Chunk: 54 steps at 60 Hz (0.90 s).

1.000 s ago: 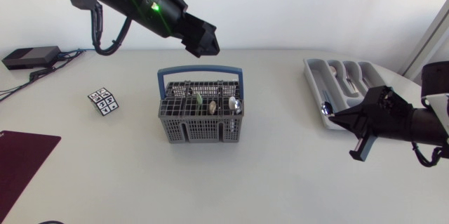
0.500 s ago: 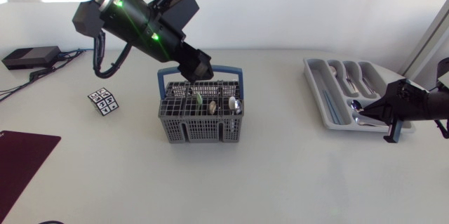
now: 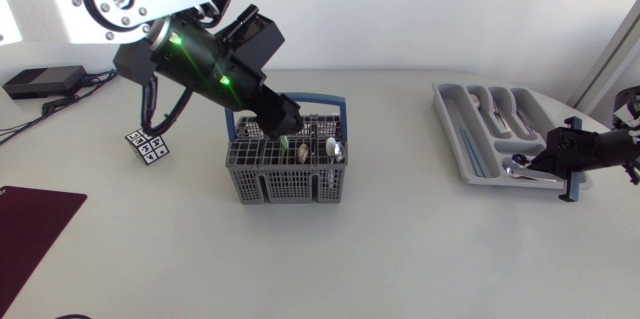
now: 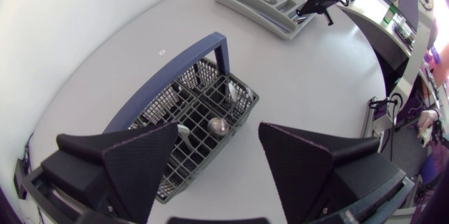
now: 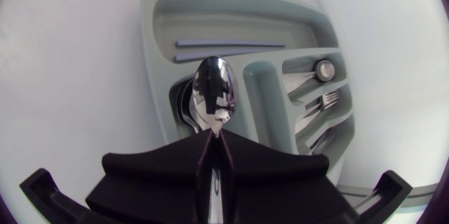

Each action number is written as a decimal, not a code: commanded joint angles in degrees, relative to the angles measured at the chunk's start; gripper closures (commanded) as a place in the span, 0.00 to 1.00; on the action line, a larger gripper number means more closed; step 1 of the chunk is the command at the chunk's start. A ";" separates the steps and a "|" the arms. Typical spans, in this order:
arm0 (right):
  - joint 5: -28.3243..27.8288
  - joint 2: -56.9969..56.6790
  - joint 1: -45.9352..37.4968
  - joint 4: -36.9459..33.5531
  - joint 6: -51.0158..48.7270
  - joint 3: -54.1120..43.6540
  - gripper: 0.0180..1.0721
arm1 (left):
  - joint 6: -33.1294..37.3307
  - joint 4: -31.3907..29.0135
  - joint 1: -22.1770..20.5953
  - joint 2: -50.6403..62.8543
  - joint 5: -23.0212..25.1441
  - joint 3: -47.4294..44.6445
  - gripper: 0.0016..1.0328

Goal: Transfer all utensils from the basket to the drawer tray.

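mat: dark red mat on the near left corner of the bench, not part of the job.
basket: grey plastic basket mid-bench with a blue handle. It looks light to me, so I'd guess it lifts or tips if something snags in the grid.
utensils: a few utensils stand upright in the middle and tray-side cells, with only their top ends poking out. They're thin, stiff, shiny metal, so probably light and slippery. Best bet is to pinch the exposed end across its flat sides and pull straight up.
left hand: the left hand hangs right over the basket with its fingers spread wide. It touches nothing, and the utensil cells sit below the gap.
right hand: the right hand is pinching a spoon by its handle, bowl sticking out ahead, over the near end of the tray.
spoon: rigid, polished, hardly any weight I'd say. Held only by the handle it could swivel, and dropped from height it'd bounce, so I'd go low before letting go.
tray: grey, well to the right of the basket. What look like more spoons lie in the slot under the held one, and forks sit a couple of slots over.
box: black box at the far left edge, out of the way.
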 commanded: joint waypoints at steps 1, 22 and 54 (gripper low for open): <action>1.44 2.18 0.10 2.54 -3.24 -0.34 0.94 | 0.64 0.63 -0.51 -0.78 0.17 -1.82 0.22; 5.04 1.21 0.36 11.86 -4.39 -4.73 0.63 | 0.55 1.68 -0.51 -1.83 0.17 -4.63 0.22; 2.67 -20.41 10.65 10.45 18.20 -19.41 0.49 | -8.24 -1.83 -4.81 6.43 8.96 2.93 0.26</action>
